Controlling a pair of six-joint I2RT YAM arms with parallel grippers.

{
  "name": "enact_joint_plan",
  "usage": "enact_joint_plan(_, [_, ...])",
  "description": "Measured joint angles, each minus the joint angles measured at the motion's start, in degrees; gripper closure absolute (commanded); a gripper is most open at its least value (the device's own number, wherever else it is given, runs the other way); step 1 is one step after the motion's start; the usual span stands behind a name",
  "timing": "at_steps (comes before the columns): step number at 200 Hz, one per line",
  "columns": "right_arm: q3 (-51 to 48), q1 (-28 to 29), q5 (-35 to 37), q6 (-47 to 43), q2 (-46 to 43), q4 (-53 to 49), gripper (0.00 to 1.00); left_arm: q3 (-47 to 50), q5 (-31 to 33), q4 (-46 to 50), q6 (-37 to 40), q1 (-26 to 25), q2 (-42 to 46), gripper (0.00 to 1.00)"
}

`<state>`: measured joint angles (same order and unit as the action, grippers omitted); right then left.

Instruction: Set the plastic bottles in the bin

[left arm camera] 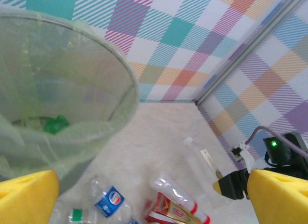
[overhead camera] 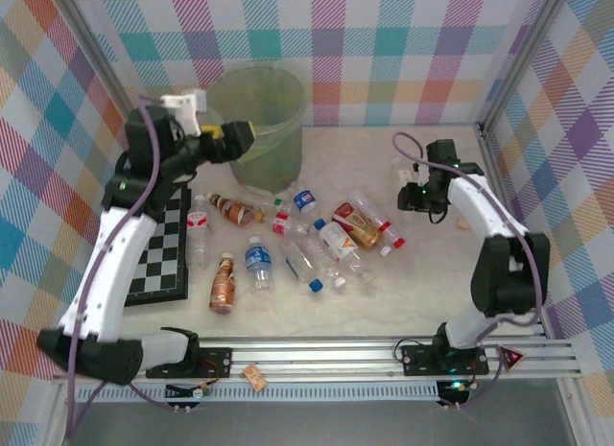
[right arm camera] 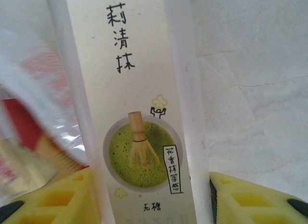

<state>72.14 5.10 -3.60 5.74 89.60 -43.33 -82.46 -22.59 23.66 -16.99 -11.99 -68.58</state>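
Several plastic bottles (overhead camera: pixel 317 245) lie scattered mid-table, clear ones with blue or red caps and a brown one (overhead camera: pixel 223 283). The pale-green bin (overhead camera: pixel 278 91) stands at the back. My left gripper (overhead camera: pixel 240 134) hangs open and empty beside its rim. The left wrist view looks into the bin (left arm camera: pixel 72 113), where something green (left arm camera: pixel 55 124) lies at the bottom. My right gripper (overhead camera: pixel 411 195) is low at the right. Its yellow fingers (right arm camera: pixel 238 197) press both sides of a clear bottle with a cream matcha label (right arm camera: pixel 139 113), which is held above the table (left arm camera: pixel 195 156).
A checkerboard (overhead camera: pixel 163 249) lies at the left under my left arm. A blue-label bottle (left arm camera: pixel 109 202) and a red-capped one (left arm camera: pixel 178 192) lie below my left gripper. A small tan object (overhead camera: pixel 462 223) sits by the right wall. Checked walls enclose the table.
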Motion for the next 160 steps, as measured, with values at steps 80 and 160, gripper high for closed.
enact_joint_plan(80, [-3.4,20.0,-19.7,7.6,-14.6,6.3,0.54,26.1,-7.5,-22.1,-24.2,-11.2,6.1,0.0])
enact_joint_plan(160, [-3.3,30.8,-22.4,12.3,-10.5,12.5,0.54,27.6,1.6,-26.1,-28.0,-17.6,2.5,0.0])
